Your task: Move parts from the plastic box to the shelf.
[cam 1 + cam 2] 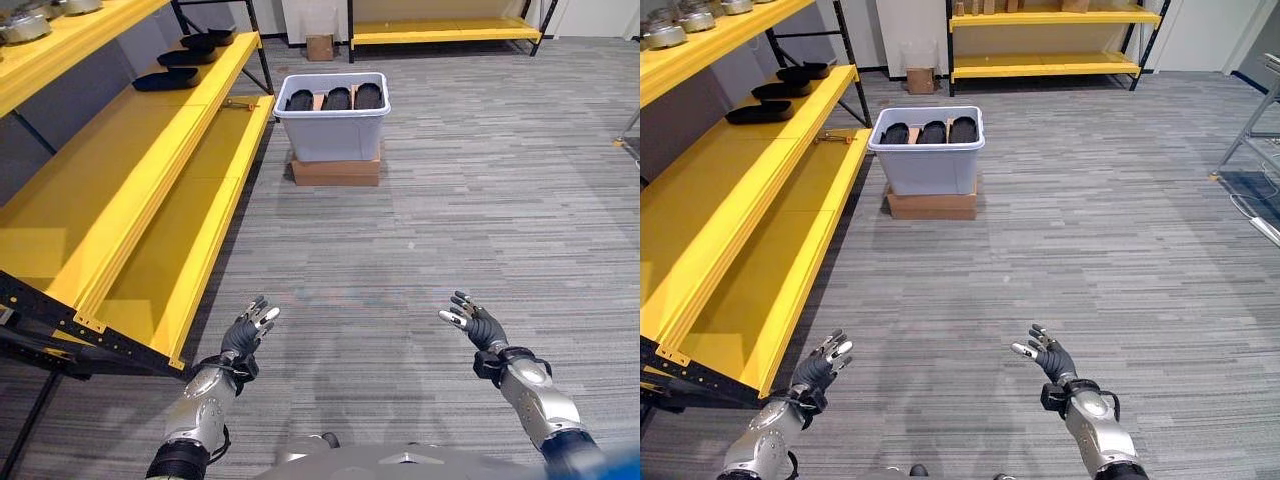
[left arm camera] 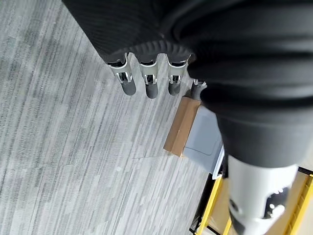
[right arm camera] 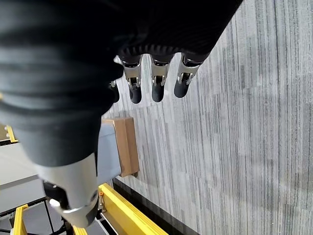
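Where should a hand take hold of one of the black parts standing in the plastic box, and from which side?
Judging by pose: the black parts stand side by side in the plastic box, rounded tops near its rim. Come from above and pinch the exposed top of an end one. The left hand and right hand are open.

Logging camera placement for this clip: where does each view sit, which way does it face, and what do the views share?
Left eye view: on the head, looking down and ahead at the plastic box, yellow shelf, left hand and right hand, both open and empty.
Right eye view: same scene from slightly aside.
Left wrist view: along the left hand's fingers over carpet toward the box.
Right wrist view: along the right hand's fingers, likewise.
Shared: the box on its cardboard base.
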Controlling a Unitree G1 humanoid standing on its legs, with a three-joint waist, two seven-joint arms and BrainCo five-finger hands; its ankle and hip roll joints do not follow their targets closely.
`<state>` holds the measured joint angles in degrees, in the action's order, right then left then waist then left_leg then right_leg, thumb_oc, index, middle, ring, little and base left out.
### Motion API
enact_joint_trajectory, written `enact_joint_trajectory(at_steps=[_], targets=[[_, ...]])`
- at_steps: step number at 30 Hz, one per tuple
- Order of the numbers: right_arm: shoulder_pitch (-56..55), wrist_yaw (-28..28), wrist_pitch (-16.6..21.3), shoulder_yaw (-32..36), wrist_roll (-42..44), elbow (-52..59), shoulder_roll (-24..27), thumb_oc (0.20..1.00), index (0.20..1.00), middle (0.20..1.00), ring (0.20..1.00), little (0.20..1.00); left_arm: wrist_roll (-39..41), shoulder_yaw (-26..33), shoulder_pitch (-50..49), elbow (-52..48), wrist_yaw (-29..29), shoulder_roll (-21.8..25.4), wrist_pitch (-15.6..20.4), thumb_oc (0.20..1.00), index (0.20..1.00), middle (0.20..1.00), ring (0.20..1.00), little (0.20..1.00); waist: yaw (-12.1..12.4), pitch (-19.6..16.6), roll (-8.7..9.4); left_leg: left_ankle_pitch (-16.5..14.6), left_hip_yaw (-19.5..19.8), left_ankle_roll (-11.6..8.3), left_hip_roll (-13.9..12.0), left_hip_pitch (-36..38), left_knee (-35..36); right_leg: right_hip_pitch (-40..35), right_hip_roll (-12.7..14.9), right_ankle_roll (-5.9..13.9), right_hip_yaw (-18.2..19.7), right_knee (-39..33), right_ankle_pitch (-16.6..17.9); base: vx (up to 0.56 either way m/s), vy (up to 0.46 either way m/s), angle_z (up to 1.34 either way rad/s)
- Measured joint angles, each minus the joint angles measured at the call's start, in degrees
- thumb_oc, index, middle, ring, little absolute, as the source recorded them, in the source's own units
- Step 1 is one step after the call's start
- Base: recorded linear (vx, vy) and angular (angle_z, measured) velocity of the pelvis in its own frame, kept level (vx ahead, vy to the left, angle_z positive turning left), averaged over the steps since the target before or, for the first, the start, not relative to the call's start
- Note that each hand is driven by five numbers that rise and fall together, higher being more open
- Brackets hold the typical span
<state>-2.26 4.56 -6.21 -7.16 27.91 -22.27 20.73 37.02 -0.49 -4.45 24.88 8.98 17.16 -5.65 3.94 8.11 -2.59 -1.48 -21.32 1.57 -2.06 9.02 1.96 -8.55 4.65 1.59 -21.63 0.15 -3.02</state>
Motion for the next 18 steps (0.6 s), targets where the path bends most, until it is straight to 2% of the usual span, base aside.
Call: enact_joint_trajectory(at_steps=[7,12,16,18], targets=[[0.05,0.10,-0.01,0.39,-0.11,0.01,0.43,1.000,1.000,1.000,1.000,1.000,0.12,-0.04,0.87,0.01,-0.03,0.00,-2.84,1.000,1.000,1.000,1.000,1.000,-0.15,0.00,0.02,0.04,0.08,0.08,0.17,0.03,-0.10,0.16,0.23,0.02,0.01,0.72,0.18,-0.01,0.082,0.00],[0.31,0.09,-0.03,2.33,0.02,0.08,0.69,1.000,1.000,1.000,1.000,1.000,0.74,-0.07,1.30,0.01,2.19,0.43,-5.01,1.000,1.000,1.000,1.000,1.000,-0.36,0.02,0.03,-0.05,0.06,0.21,0.45,0.02,0.00,0.71,0.67,0.14,0.21,1.73,0.10,0.03,0.146,-0.01],[0.18,0.20,-0.03,2.74,-0.04,0.49,0.68,1.000,1.000,1.000,1.000,1.000,5.77,0.02,1.19,-0.07,5.49,0.66,-5.39,1.000,1.000,1.000,1.000,1.000,-0.82,0.28,0.04,-0.21,0.06,0.79,1.22,-0.05,0.10,2.42,1.97,0.66,0.55,5.18,-1.05,0.02,0.164,-0.01],[0.19,1.63,-0.14,2.54,-0.87,0.68,0.70,1.000,1.000,1.000,1.000,1.000,6.88,0.03,1.16,-0.05,6.69,0.83,-5.47,1.000,1.000,1.000,1.000,1.000,-1.22,0.82,0.79,-0.68,-0.07,1.75,2.29,-0.12,0.01,4.55,3.54,1.58,1.27,9.30,-2.36,0.00,0.250,-0.07]])
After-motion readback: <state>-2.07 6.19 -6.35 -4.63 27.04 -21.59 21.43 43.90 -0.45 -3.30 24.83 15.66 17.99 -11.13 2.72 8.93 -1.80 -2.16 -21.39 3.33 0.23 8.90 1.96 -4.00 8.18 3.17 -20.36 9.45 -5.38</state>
